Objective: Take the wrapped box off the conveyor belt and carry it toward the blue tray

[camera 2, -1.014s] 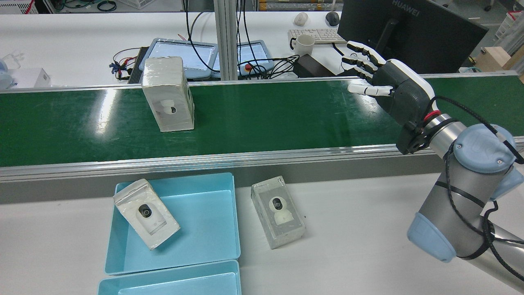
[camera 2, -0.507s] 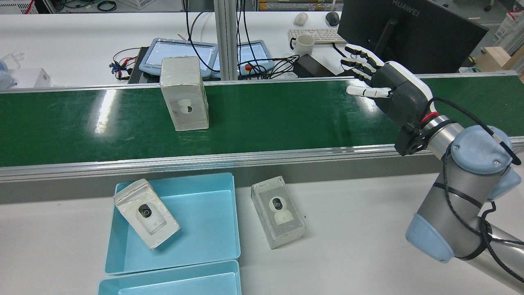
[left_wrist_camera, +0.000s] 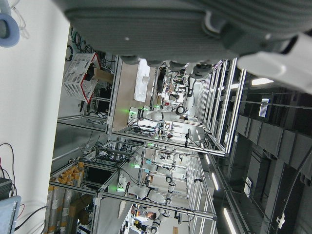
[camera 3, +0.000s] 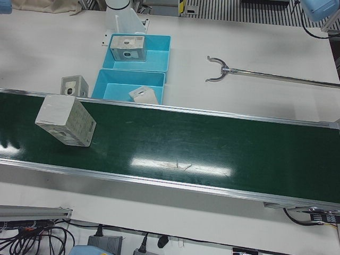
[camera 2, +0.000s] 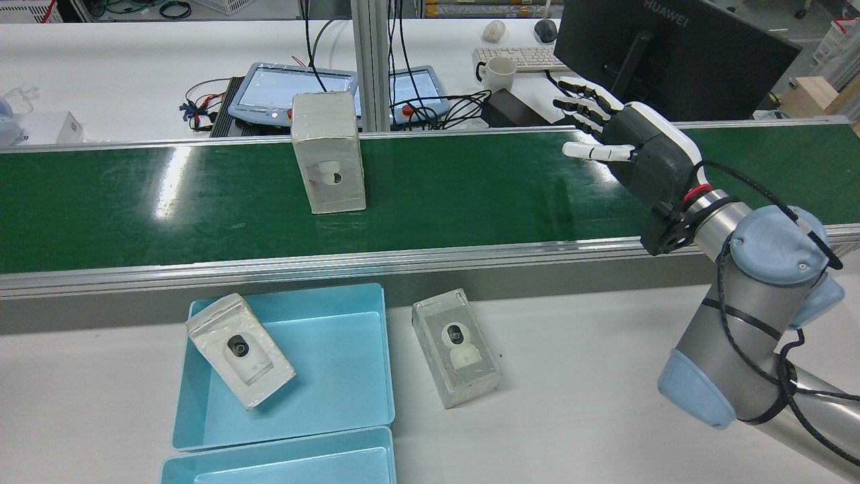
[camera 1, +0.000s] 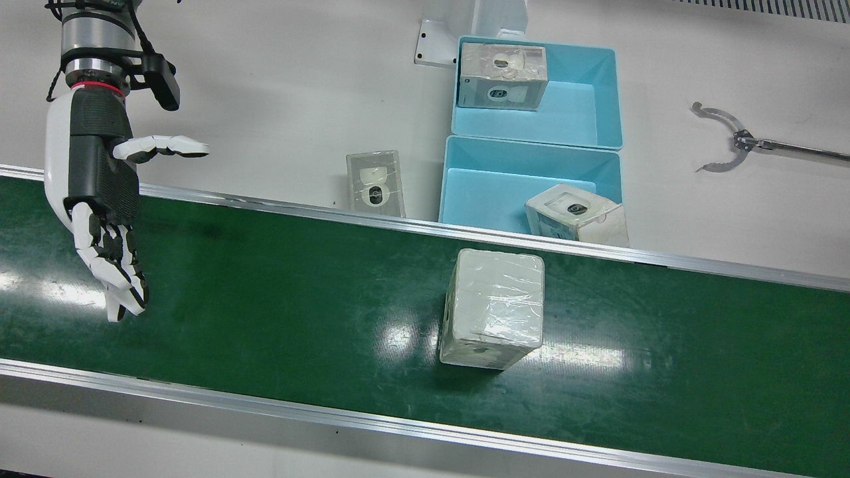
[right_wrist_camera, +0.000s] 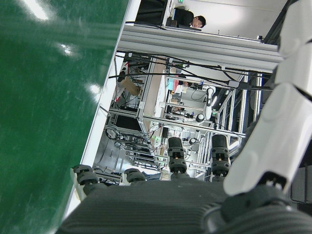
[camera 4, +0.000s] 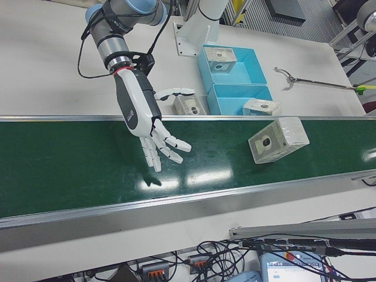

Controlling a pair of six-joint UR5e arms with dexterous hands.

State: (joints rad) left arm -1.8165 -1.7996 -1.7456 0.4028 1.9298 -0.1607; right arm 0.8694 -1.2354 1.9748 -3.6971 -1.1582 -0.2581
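Non-task items, placed relative to the right hand: black monitor (camera 2: 678, 50), keyboard (camera 2: 517, 59) and white mug (camera 2: 496, 72) just beyond it; grabber tool (camera 1: 744, 141) well apart on the white table (camera 1: 299, 86); tablets (camera 2: 289, 91) farther along.

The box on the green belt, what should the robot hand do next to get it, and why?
Probably wait with fingers spread. The right hand hangs open over the conveyor belt, holding nothing, and the wrapped box stands upright on the belt well apart from it. If the belt brings it closer, closing then looks easier than reaching now.
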